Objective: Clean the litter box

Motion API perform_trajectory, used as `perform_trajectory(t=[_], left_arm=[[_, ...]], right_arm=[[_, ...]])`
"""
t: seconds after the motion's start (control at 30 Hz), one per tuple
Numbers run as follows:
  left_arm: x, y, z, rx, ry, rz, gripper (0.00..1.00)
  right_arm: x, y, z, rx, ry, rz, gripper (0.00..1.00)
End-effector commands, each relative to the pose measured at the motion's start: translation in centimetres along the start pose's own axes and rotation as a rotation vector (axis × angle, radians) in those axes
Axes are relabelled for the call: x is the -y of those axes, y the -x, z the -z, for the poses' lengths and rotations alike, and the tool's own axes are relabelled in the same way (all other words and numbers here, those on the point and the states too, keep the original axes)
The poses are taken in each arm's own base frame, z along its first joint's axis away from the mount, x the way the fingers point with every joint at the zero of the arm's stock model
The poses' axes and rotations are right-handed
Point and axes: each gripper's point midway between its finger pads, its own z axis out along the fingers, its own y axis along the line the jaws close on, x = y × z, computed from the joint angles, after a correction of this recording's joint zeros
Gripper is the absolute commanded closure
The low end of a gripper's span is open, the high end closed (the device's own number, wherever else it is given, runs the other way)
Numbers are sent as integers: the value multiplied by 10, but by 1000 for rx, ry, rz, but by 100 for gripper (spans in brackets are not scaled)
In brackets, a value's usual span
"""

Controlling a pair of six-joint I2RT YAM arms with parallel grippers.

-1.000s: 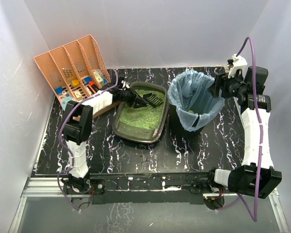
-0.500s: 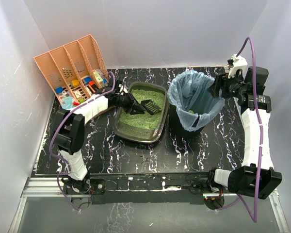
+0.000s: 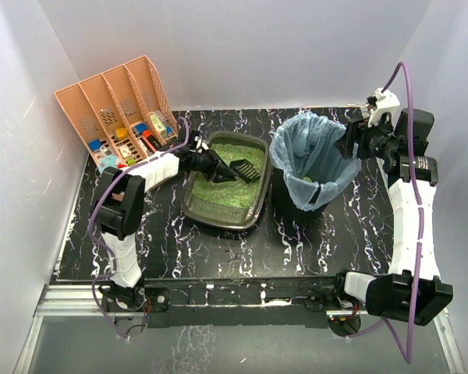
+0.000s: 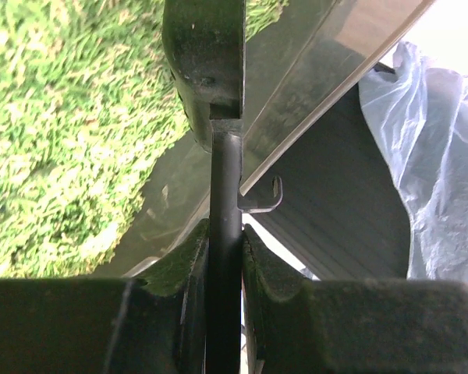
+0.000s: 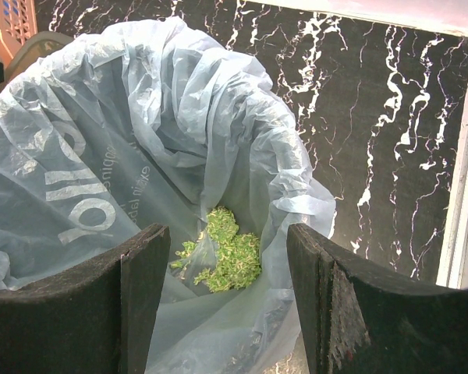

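Shallow olive-grey litter box holds green granular litter.

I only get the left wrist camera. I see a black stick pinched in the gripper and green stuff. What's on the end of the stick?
Observer: A black slotted scoop; the top view shows its head over the litter box.
Operator: Is any green stuff in the trash yet?
Observer: Yes, the right wrist view shows a small green clump at the bottom of the blue bag.
Operator: What's the other arm doing?
Observer: The right gripper is open at the bag's rim.
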Motion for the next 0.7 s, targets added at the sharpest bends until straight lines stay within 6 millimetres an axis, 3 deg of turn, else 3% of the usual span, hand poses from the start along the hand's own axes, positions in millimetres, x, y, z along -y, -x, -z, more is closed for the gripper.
perform_trajectory(t=[0.0,0.33,0.67], left_arm=[[16,19,-13,35,-43,3,100],[43,29,-32,108,-169,-125,100],[42,31,-45,114,-314,-212,100]], right_arm=[[3,15,1,56,-3,36,33],[3,13,-3,49,10,31,33],[1,11,-2,47,14,32,32]])
